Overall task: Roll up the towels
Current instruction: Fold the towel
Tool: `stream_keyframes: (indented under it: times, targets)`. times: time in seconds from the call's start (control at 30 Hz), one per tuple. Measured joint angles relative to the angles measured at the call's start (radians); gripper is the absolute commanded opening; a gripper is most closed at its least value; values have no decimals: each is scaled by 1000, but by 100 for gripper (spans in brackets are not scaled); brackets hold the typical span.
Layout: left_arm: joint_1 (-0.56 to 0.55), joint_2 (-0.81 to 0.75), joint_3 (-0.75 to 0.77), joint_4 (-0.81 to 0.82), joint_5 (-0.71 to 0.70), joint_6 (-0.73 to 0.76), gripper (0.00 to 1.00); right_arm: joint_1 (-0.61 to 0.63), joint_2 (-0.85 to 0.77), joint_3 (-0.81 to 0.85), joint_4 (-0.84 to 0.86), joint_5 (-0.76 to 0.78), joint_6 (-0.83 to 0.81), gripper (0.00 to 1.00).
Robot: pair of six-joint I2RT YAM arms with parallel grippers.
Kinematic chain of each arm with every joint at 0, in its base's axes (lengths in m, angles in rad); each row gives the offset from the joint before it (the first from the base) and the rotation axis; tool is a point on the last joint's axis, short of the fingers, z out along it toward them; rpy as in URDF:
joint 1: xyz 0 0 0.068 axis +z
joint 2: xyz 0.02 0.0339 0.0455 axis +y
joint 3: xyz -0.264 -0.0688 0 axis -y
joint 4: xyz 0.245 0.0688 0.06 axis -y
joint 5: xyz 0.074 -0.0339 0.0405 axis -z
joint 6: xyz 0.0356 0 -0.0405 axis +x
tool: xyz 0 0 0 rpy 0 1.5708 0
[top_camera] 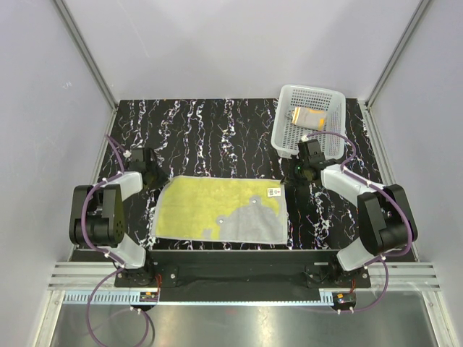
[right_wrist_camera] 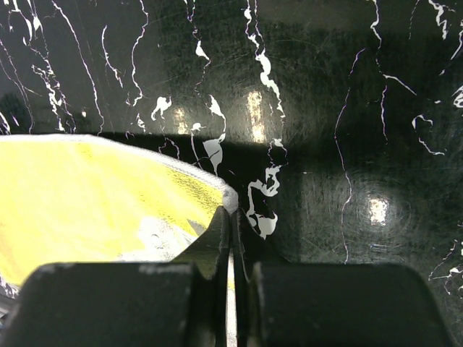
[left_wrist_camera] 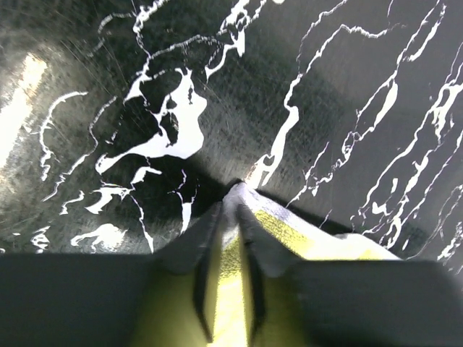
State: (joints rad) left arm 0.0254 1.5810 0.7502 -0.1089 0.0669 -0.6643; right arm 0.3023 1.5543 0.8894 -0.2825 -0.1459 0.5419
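Observation:
The yellow towel [top_camera: 210, 206] lies spread flat on the black marbled table, with a grey-white patch at its near right and a small label at its far right corner. My left gripper [top_camera: 150, 178] is shut on its far left corner; in the left wrist view the gripper [left_wrist_camera: 233, 211] pinches a raised fold of the yellow towel [left_wrist_camera: 318, 235]. My right gripper [top_camera: 295, 181] is shut on the far right corner; in the right wrist view the gripper [right_wrist_camera: 233, 217] pinches the edge of the towel [right_wrist_camera: 94, 195]. The orange towel [top_camera: 308, 116] lies folded in the basket.
The white perforated basket [top_camera: 281, 131] stands at the back right, just behind the right gripper. Grey walls with metal rails enclose the table on three sides. The arm bases sit at the near edge.

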Motion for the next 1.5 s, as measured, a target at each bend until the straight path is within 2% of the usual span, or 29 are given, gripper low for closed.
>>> stream_keyframes:
  times: [0.07,0.33,0.53,0.77,0.93,1.2,1.5]
  targets:
    - [0,0,-4,2,9,0,0,0,0,0,0,3,0,0]
    - [0,-2,-4,2,24,16,0,0,0,0,-2,6,-3,0]
    - [-4,-62,-4,-61,6,33,0,0,-1,4,-9,23,-25,0]
    - [-12,-217,-17,-84,-27,37,0,1,-40,21,-35,57,-69,0]
    - [-13,-345,-79,-108,-45,35,0,1,-115,11,-43,59,-81,0]
    - [-14,-631,-198,-214,-120,11,0,6,-335,-143,-43,47,-47,0]
    - [-18,-825,-281,-346,-177,-38,0,44,-527,-328,-56,21,47,0]
